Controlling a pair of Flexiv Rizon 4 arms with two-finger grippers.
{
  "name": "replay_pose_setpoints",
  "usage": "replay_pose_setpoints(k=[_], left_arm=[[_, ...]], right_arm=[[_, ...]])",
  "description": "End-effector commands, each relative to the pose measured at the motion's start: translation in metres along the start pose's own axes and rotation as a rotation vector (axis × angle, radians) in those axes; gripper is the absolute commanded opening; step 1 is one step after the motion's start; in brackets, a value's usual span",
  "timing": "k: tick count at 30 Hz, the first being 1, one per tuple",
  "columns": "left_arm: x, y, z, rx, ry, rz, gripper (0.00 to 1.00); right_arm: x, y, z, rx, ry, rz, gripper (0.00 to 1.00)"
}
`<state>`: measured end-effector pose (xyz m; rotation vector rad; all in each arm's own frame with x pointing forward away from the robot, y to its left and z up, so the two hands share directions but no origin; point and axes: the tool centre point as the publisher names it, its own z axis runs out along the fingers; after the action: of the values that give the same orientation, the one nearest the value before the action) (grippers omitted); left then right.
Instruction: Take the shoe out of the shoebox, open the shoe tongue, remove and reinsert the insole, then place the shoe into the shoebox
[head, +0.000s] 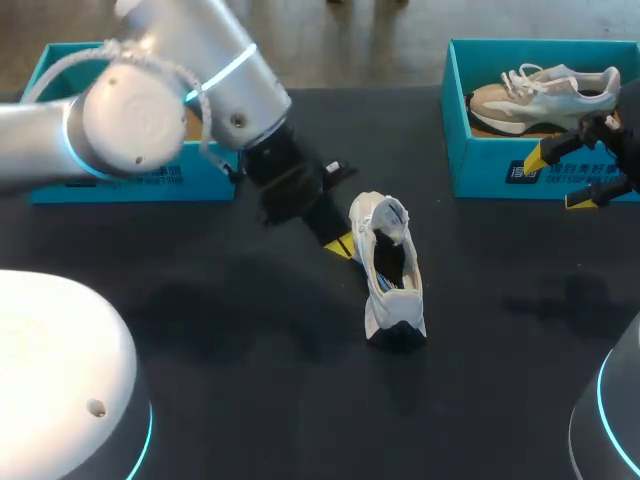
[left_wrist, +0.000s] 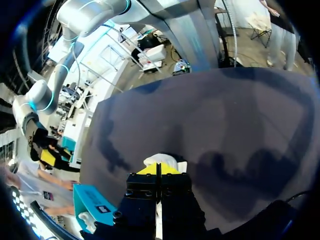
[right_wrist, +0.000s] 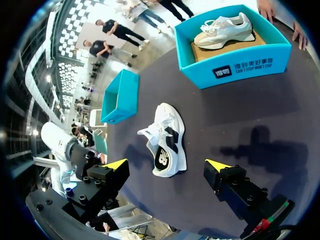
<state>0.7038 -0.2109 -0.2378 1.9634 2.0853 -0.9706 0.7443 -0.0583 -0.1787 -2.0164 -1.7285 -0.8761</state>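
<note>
A white shoe (head: 390, 272) with a dark sole lies in the middle of the black table (head: 200, 300), its opening facing up. My left gripper (head: 340, 245) is shut, its yellow tips well above the table near the shoe. In the left wrist view the white shoe (left_wrist: 162, 160) shows just past the closed left gripper (left_wrist: 159, 170); I cannot tell whether anything is pinched. My right gripper (head: 560, 180) hangs open at the far right, in front of the right shoebox (head: 500, 170). In the right wrist view the shoe (right_wrist: 165, 135) lies ahead of the open right gripper (right_wrist: 167, 165).
The right teal shoebox (right_wrist: 235, 65) holds a second, beige and white shoe (head: 545, 95). Another teal shoebox (head: 60, 60) stands at the back left, mostly hidden behind my left arm (head: 180, 90). Two arm bases fill the front corners.
</note>
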Motion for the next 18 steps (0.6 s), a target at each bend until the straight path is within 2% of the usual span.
replay_pose_setpoints(k=[1,16,18], left_arm=[[-0.0028,0.0008,-0.0038,-0.008,0.274,0.051,0.00],[-0.0028,0.0008,-0.0038,-0.008,0.274,0.051,0.00],[-0.0032,0.0088,-0.0011,0.014,0.276,0.047,0.00]], right_arm=[[0.0006,-0.0005,0.0004,-0.001,-0.004,0.002,1.00],[0.0006,-0.0005,0.0004,-0.001,-0.004,0.002,1.00],[0.0006,-0.0005,0.0004,-0.001,-0.004,0.002,1.00]])
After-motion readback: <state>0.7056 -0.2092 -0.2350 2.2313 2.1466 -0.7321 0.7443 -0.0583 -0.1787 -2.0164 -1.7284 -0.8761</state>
